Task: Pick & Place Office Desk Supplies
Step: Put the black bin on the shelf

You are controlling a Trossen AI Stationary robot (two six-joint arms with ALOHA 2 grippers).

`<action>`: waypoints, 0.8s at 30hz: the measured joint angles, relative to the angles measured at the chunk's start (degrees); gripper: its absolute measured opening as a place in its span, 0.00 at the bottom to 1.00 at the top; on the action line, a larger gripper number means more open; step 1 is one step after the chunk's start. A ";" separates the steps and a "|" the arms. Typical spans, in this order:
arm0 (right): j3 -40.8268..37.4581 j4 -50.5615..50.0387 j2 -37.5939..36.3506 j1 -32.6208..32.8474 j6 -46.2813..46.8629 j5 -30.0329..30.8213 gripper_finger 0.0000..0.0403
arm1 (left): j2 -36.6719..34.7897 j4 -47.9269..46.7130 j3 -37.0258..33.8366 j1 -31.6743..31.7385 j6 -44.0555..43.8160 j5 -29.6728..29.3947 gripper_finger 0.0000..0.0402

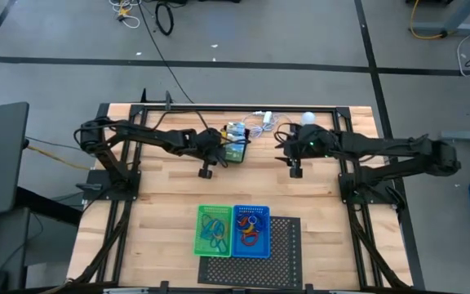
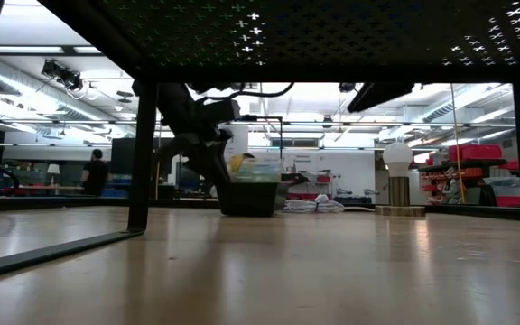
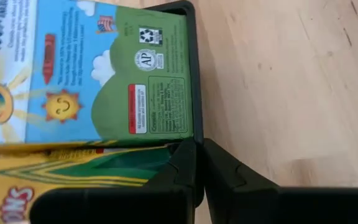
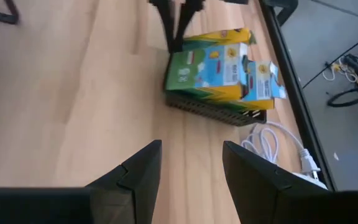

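wood table [image 1: 170, 212] | left gripper [image 3: 199, 163] clamps black tray [image 4: 213, 109] rim | right gripper [image 4: 191, 163] open, empty

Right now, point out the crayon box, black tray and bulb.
crayon box [image 4: 213, 67], right wrist view, blue-green face.
black tray [image 4: 213, 111], right wrist view, mesh side wall.
bulb [image 2: 397, 157], low view, white globe.

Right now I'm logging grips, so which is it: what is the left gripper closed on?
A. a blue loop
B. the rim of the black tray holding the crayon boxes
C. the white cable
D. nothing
B: in the left wrist view the left gripper is pinched shut on the wall of the black tray, with the crayon boxes inside it.
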 joint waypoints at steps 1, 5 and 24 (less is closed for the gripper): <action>0.00 0.56 0.70 -0.86 -0.65 -0.77 0.44 | 0.17 -0.20 0.46 -0.27 0.42 -0.08 0.03; 0.00 1.83 3.65 -4.37 -5.01 -1.80 0.44 | 0.47 -1.10 2.15 -0.71 1.09 0.09 0.03; 13.53 -10.10 18.22 -8.58 -10.87 -8.34 0.44 | 1.48 6.33 2.92 -0.73 2.34 5.32 0.09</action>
